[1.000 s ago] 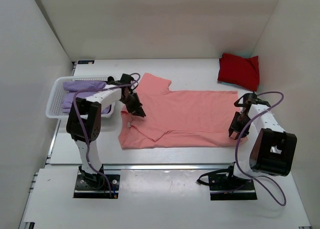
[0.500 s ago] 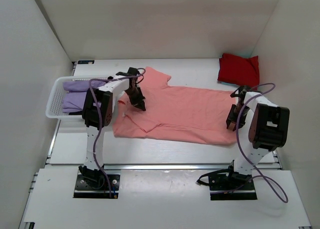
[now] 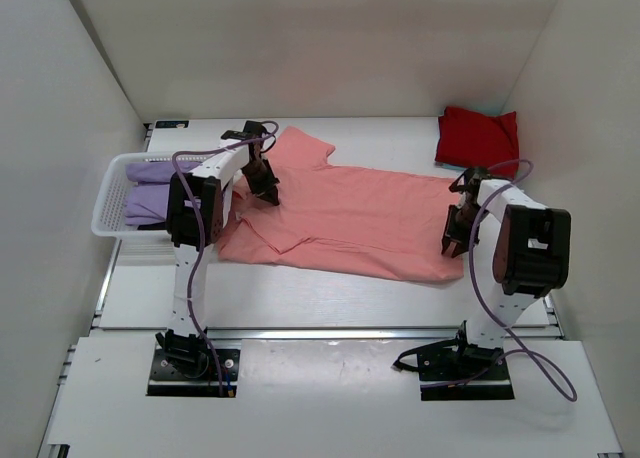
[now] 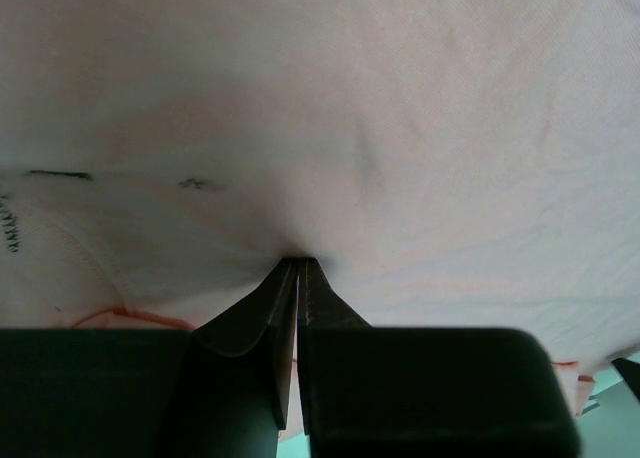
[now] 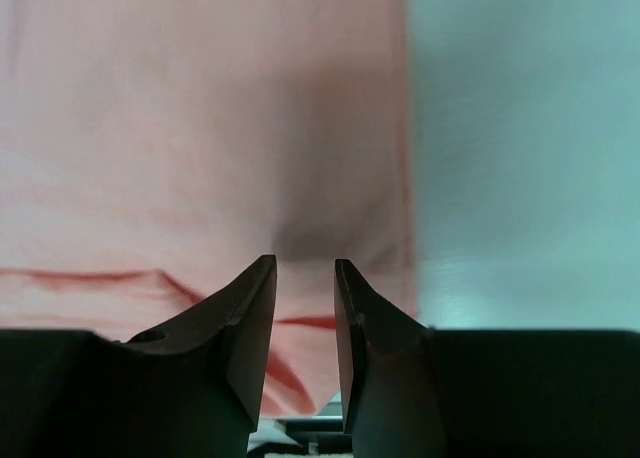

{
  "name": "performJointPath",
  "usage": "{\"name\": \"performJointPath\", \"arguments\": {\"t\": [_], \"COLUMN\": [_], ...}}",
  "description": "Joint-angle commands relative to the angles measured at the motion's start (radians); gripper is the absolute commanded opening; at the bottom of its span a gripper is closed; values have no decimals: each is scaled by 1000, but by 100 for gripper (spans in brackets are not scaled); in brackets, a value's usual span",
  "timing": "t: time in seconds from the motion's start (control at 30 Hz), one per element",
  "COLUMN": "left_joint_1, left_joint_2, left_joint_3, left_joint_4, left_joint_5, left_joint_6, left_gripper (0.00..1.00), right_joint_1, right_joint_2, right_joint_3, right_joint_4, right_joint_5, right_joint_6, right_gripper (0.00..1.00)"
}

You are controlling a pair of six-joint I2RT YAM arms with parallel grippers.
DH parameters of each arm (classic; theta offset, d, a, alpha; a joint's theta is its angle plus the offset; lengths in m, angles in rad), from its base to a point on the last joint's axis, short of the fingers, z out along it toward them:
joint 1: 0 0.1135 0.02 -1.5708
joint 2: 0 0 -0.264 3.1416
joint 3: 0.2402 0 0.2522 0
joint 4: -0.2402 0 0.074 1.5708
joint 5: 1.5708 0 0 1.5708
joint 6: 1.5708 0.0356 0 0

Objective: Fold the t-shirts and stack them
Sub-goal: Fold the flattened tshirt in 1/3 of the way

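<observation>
A salmon-pink t-shirt [image 3: 350,223] lies spread face-up across the middle of the white table [image 3: 330,298], its length running left to right and angled slightly, the collar end to the left and the hem to the right. One short sleeve points toward the far wall; the near sleeve is tucked against the body of the shirt.

At the collar end, the left gripper [image 3: 266,190] has its jaws pressed tightly together on a small pinch of the pink cloth, which puckers at the fingertips in the left wrist view. At the hem, the right gripper [image 3: 452,240] sits on the shirt's right edge, its jaws partly open with nothing caught between them yet; bare table shows just beside the cloth in the right wrist view.

A red t-shirt [image 3: 478,141] rests folded in the far right corner, well apart from the pink one. On the left, a white lattice basket [image 3: 104,218] holds lavender t-shirts [image 3: 155,190] heaped loosely inside, just beside the left arm.
</observation>
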Motion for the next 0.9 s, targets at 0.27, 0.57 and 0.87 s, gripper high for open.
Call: {"name": "performJointPath", "arguments": {"t": [0.27,0.57,0.87], "left_joint_1": [-2,-6,-8], "left_joint_2": [2,-8,-18], "left_joint_3": [-15,-32,-25], "left_joint_4": [9,12,13], "left_joint_5": [-42,-42,-42], "left_joint_6": [16,24,25], "left_gripper": [17,17,17], "right_joint_1": [100,154,157], "right_joint_2": [-128,-133,-153], "right_joint_3": [-124,-147,-205], "right_joint_4": [-78,-126,-127], "right_joint_5": [-110,-47,-15], "right_joint_6": [-40,-46,-45], "right_gripper": [30,33,0]}}
